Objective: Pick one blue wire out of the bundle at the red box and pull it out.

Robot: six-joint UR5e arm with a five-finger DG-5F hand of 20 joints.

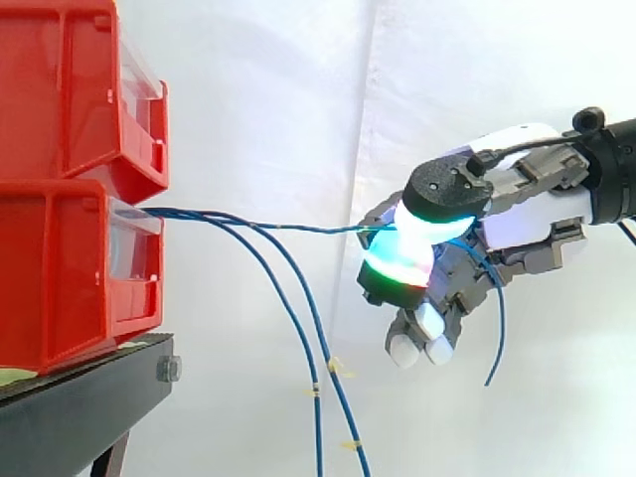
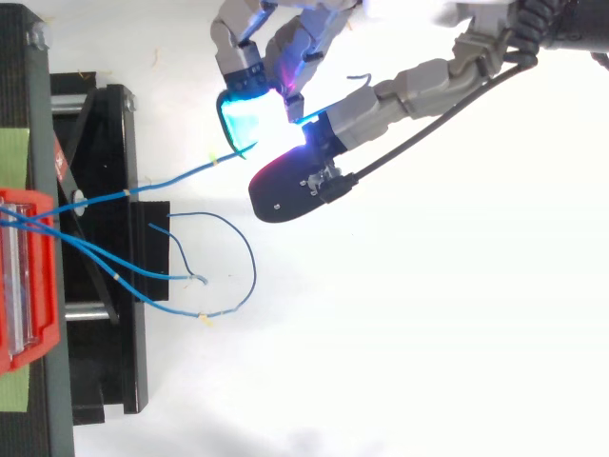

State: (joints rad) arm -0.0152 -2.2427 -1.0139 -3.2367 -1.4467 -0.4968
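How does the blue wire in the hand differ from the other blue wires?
The held wire runs taut, nearly level, from the lower red bin to the hand; the loose wires sag downward. The held wire is pinched; the loose wires hang free. All leave that bin.

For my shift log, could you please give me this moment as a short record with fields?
hand: shut on the held wire, pinched between its glowing pads
held wire: nearly straight from the lower red bin to the hand; free end hangs below the palm
other blue wires: two, drooping from the same bin, untouched
support: bins stacked on a black stand
task state: one wire singled out, not yet pulled free
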